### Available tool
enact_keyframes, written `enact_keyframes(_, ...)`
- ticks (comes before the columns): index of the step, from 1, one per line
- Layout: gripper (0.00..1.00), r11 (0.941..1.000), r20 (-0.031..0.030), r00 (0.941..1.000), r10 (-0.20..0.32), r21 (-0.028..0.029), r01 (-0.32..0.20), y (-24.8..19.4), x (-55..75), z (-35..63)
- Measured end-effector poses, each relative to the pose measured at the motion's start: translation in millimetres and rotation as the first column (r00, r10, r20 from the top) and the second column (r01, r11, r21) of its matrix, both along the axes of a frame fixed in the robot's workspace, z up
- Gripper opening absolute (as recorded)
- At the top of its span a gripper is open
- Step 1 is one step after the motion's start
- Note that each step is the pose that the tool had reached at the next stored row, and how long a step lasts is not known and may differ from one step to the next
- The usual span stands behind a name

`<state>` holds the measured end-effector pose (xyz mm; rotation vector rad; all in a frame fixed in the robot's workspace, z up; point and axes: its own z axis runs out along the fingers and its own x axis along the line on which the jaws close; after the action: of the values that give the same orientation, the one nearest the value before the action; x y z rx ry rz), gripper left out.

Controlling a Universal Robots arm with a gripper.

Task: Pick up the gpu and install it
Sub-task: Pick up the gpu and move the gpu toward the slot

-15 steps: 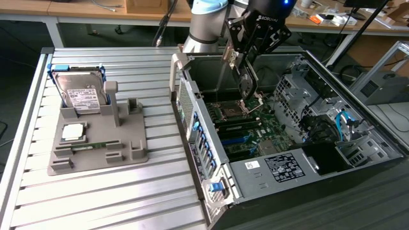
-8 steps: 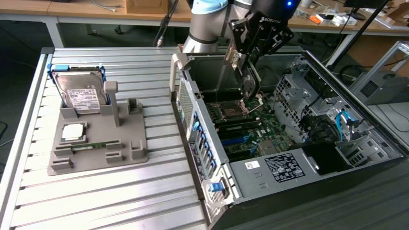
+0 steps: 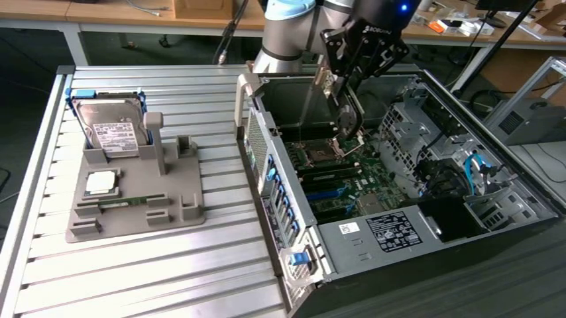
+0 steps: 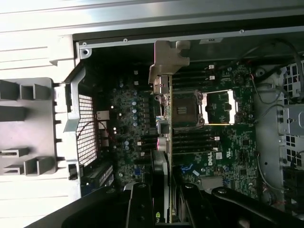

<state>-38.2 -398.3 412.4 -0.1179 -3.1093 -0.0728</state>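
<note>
My gripper [image 3: 348, 74] hangs over the open computer case [image 3: 292, 218], shut on the gpu [image 3: 346, 114]. The gpu is a thin card held upright above the motherboard [image 3: 354, 185], close to the CPU socket [image 3: 317, 156]. In the wrist view the gpu [image 4: 169, 137] shows edge-on as a narrow strip running out from between the two black fingers [image 4: 140, 204]. Its silver bracket [image 4: 167, 61] is at the far end, toward the case's rear wall. The gripper [image 4: 166, 211] holds it over the socket [image 4: 185, 110] and the board's slots, and I cannot tell whether the card touches the board.
In the exterior view's left, a grey fixture [image 3: 177, 205] on the slatted metal table [image 3: 132, 278] holds a silver hard drive [image 3: 111, 129], a CPU chip [image 3: 100, 182] and a green memory stick [image 3: 132, 200]. Drive bays and cables [image 3: 468, 172] fill the case's right side.
</note>
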Motion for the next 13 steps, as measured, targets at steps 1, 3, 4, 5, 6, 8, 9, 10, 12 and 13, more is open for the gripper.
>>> enact_keyframes(1, 0.27, 1.0, -0.0001, 1.0, 0.0, 0.0, 0.0, 0.0, 0.6, -0.3)
enact_keyframes(3, 0.27, 1.0, -0.0002, 1.0, 0.0, 0.0, 0.0, -0.1, 2.2, -1.0)
enact_keyframes(4, 0.27, 1.0, -0.0003, 1.0, 0.0, 0.0, 0.0, -0.2, 2.8, -1.3)
enact_keyframes(5, 0.27, 1.0, -0.0004, 1.0, 0.0, 0.0, 0.0, -0.3, 4.0, -1.9)
enact_keyframes(6, 0.27, 1.0, -0.0006, 1.0, 0.0, 0.0, 0.0, -0.4, 5.7, -2.5)
enact_keyframes(8, 0.27, 1.0, -0.0009, 1.0, 0.0, 0.0, 0.0, -0.6, 9.0, -3.8)
enact_keyframes(9, 0.27, 1.0, -0.0011, 1.0, 0.0, 0.0, 0.0, -0.6, 10.3, -4.2)
enact_keyframes(10, 0.27, 1.0, -0.0011, 1.0, 0.0, 0.0001, 0.0, -0.6, 11.1, -4.6)
enact_keyframes(12, 0.27, 1.0, -0.0012, 1.0, 0.0, 0.0, 0.0, -0.7, 12.9, -5.3)
enact_keyframes(13, 0.27, 1.0, -0.0013, 1.0, 0.0, 0.0, 0.0, -0.7, 13.6, -5.6)
